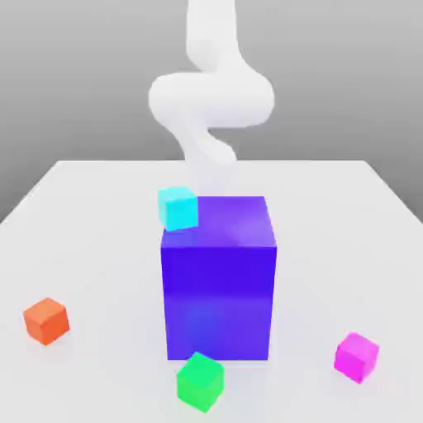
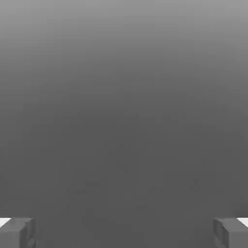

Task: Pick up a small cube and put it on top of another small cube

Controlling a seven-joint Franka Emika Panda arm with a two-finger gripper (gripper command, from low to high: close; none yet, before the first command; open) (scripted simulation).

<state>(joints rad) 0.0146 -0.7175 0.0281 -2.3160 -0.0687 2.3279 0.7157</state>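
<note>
The fingers (image 2: 124, 233) are wide apart, and the pink cube (image 1: 357, 358) (not picked up yet) still needs stacking on the green cube (image 1: 201, 382).

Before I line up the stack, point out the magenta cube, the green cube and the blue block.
Magenta cube (image 1: 357, 358): exterior view, on its sides.
Green cube (image 1: 201, 382): exterior view, on its sides.
Blue block (image 1: 219, 301): exterior view, front face.
</note>
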